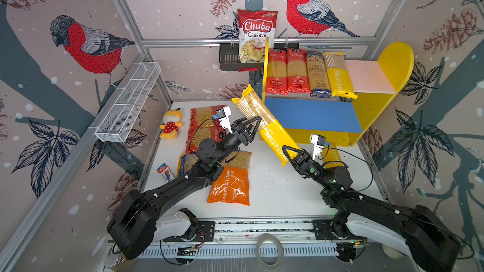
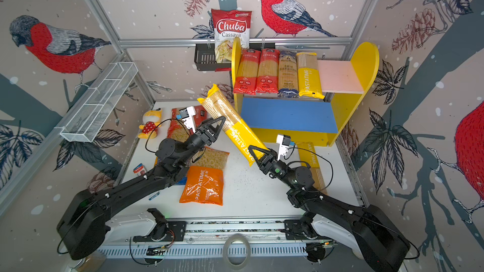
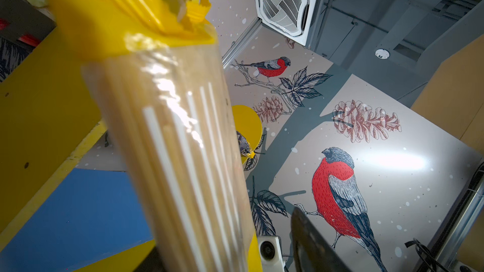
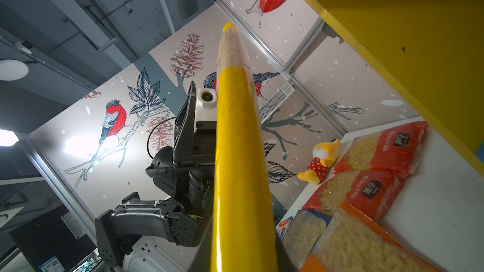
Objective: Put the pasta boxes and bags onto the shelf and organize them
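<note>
We see right gripper (image 1: pixel 286 155) clamping yellow spaghetti pack (image 1: pixel 252 107) at frame centre; left gripper (image 1: pixel 253 122) jaws spread beside it

"Chuba Cassava" on red-white chips bag (image 1: pixel 257 35), "PASTATIME" on slanted yellow spaghetti pack (image 1: pixel 272 137), and orange macaroni bag (image 1: pixel 230 187)

Seen from the middle of the table (image 1: pixel 275 192), the shelf (image 1: pixel 392 69) stood at 1 o'clock, with four spaghetti packs (image 1: pixel 296 71) side by side on its upper board. A fifth pack (image 1: pixel 264 124) slanted in the air before it. Macaroni bags (image 1: pixel 230 187) lay toward 9 o'clock, and the plush toy (image 1: pixel 171 126) lay left of them at 10.
</note>
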Controlling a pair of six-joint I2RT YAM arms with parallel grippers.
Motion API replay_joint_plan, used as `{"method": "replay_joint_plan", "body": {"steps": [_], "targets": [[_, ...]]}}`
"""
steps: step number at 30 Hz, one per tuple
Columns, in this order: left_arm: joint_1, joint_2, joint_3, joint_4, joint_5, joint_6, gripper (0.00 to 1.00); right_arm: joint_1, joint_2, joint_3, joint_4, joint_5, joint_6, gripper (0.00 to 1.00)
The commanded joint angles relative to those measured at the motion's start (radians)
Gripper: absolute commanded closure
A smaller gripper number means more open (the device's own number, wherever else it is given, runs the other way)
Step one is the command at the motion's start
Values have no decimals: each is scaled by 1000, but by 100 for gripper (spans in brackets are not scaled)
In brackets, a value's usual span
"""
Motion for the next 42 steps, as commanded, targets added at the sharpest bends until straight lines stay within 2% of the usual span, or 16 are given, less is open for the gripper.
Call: {"method": "replay_joint_plan", "body": {"steps": [1,9,15,21,25,27,29,35,38,42], "targets": [[-4,-21,-14,57,31,29,38,-11,-13,44,96,30,20,86],[-22,-49,-96,51,28,51,36,-43,-81,203,-66,34,-100,94],[-96,-25,-186,56,-73,81,36,-146,-136,384,-232,51,-129,96],[-228,12,-177,-48,-162,219,36,-341,-163,626,-625,153,-81,100],[-269,51,-176,-58,-183,233,36,-492,-127,865,-1042,239,-124,100],[-274,71,-182,-45,-181,219,36,-586,-84,971,-1183,204,-121,100],[-279,87,-186,-30,-178,208,36,-718,-38,1064,-1274,120,-91,100],[-287,113,-180,-34,-166,205,36,-1072,122,1168,-1276,-248,127,100],[-288,124,-177,-32,-163,205,36,-1122,198,1194,-1257,-316,176,100],[-289,133,-168,-30,-153,205,36,-1125,239,1193,-1232,-366,192,100]]}}
